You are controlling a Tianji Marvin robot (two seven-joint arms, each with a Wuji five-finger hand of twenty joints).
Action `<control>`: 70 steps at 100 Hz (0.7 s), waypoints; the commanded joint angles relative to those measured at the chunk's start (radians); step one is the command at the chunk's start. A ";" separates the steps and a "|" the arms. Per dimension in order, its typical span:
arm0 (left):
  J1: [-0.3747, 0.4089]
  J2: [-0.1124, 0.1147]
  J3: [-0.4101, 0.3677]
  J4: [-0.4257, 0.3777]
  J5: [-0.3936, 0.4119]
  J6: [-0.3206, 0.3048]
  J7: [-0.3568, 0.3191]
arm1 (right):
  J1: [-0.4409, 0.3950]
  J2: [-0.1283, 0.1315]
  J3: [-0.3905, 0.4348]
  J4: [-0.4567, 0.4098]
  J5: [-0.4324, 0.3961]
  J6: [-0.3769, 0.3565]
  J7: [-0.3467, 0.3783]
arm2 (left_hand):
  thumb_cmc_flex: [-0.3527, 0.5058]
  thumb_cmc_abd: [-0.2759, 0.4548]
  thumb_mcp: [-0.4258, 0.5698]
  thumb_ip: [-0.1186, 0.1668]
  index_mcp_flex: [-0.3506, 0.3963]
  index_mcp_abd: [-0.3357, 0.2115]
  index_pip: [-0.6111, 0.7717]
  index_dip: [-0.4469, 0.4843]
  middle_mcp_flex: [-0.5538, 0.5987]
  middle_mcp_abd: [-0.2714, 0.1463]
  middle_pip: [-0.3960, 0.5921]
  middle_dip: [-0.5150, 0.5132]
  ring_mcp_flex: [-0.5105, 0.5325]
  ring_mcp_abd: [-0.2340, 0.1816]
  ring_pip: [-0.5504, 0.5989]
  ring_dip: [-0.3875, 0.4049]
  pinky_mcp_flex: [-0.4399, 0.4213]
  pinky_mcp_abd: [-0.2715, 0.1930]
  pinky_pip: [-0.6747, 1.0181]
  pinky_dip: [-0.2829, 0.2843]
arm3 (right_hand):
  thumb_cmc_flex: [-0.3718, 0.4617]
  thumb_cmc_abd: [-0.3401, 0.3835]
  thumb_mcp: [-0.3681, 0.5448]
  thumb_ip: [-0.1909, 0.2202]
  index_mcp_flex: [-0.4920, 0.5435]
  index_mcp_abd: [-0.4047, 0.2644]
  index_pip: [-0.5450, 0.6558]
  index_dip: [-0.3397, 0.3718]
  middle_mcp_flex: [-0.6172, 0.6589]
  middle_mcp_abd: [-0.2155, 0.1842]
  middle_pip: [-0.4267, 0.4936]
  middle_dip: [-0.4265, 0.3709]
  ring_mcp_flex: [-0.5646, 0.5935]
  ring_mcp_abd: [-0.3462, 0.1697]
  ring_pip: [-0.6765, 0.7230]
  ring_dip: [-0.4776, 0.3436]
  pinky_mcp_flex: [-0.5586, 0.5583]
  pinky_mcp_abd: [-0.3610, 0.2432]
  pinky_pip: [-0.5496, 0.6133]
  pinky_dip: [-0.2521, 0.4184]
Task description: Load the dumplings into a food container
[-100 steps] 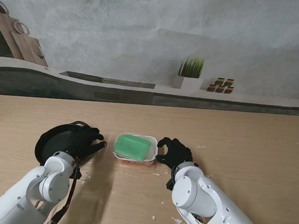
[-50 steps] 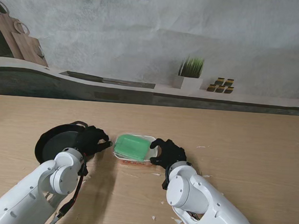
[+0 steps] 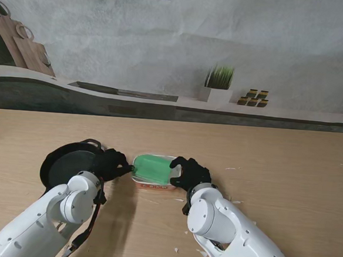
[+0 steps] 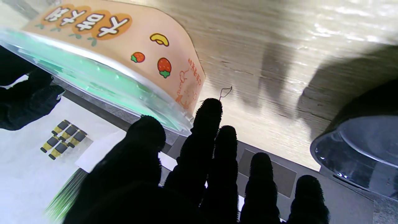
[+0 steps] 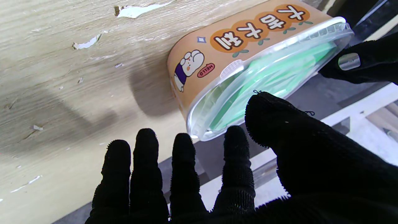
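You've got the food container (image 3: 154, 172) mid-worktop (image 3: 263, 170), orange printed sleeve, clear lid over green inside. No dumplings that I can make out in any view.

Left hand (image 3: 111, 164) sits at the container's left end, right hand (image 3: 187, 172) at its right end, so it's bracketed between them. Both are in black gloves.

Left wrist view: fingers (image 4: 205, 130) are extended and slightly apart, tips just beside the lid rim at the corner. Can't tell if they actually touch. Nothing held.

Right wrist view: fingers (image 5: 146, 161) are spread, thumb close over the lid (image 5: 264, 71) edge, nothing pinched. Contact unclear there too.

Surroundings: a black round pan (image 3: 66, 163) lies just left of your left hand, partly hidden by the arm. White scraps (image 3: 203, 253) are scattered on the worktop near the right arm. On the far ledge behind the worktop sit a potted plant (image 3: 219, 83) and a cluster of small bottles (image 3: 253, 98), well apart from the work.
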 commanded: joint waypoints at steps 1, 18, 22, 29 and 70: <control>0.006 -0.004 0.002 -0.011 0.003 -0.008 -0.017 | -0.003 -0.010 0.000 -0.003 0.001 0.003 0.011 | 0.002 0.016 0.017 0.018 0.049 0.001 0.012 0.013 0.018 0.002 0.015 0.013 0.013 0.004 0.015 0.011 -0.006 -0.004 -0.038 -0.014 | -0.019 0.001 0.019 0.035 -0.021 -0.026 0.009 0.021 0.007 -0.030 0.026 0.009 -0.004 -0.019 0.017 0.007 -0.018 -0.032 0.033 -0.015; 0.013 0.006 -0.001 -0.021 0.040 -0.035 -0.035 | 0.001 -0.006 0.000 -0.003 -0.002 0.001 0.021 | -0.006 0.015 0.014 0.019 0.078 -0.016 0.028 0.027 0.049 -0.001 0.018 0.016 0.033 0.014 0.028 0.015 -0.008 0.003 -0.031 -0.012 | -0.012 0.007 0.018 0.035 -0.012 -0.029 0.011 0.021 0.006 -0.031 0.024 0.009 -0.005 -0.021 0.016 0.007 -0.020 -0.033 0.034 -0.018; 0.016 0.007 -0.003 -0.025 0.046 -0.041 -0.036 | 0.003 -0.006 -0.001 -0.002 -0.004 -0.001 0.022 | -0.005 0.013 0.015 0.019 0.087 -0.022 0.034 0.031 0.056 0.001 0.019 0.017 0.036 0.017 0.031 0.016 -0.009 0.006 -0.030 -0.011 | -0.007 0.005 0.019 0.036 -0.003 -0.028 0.012 0.022 0.006 -0.032 0.023 0.009 -0.003 -0.022 0.017 0.007 -0.020 -0.033 0.034 -0.019; 0.022 0.009 -0.007 -0.031 0.058 -0.052 -0.036 | 0.008 -0.004 -0.004 0.002 -0.008 -0.001 0.028 | -0.006 0.010 0.015 0.020 0.101 -0.036 0.046 0.039 0.068 -0.001 0.022 0.020 0.044 0.020 0.039 0.020 -0.009 0.007 -0.027 -0.009 | -0.009 0.004 0.018 0.035 0.007 -0.026 0.012 0.021 0.003 -0.029 0.019 0.007 -0.005 -0.022 0.015 0.006 -0.022 -0.033 0.034 -0.020; 0.028 0.015 -0.022 -0.034 0.169 -0.081 0.022 | 0.033 -0.011 -0.025 0.049 -0.038 -0.011 0.000 | -0.033 -0.152 0.103 0.005 0.058 -0.109 0.167 0.118 0.070 -0.010 0.059 0.068 0.074 0.034 0.111 0.060 -0.006 0.030 0.021 0.082 | 0.025 0.004 0.035 0.040 0.051 -0.031 0.001 0.017 -0.054 -0.051 -0.009 -0.006 -0.042 -0.053 0.000 0.000 -0.028 -0.054 0.049 -0.016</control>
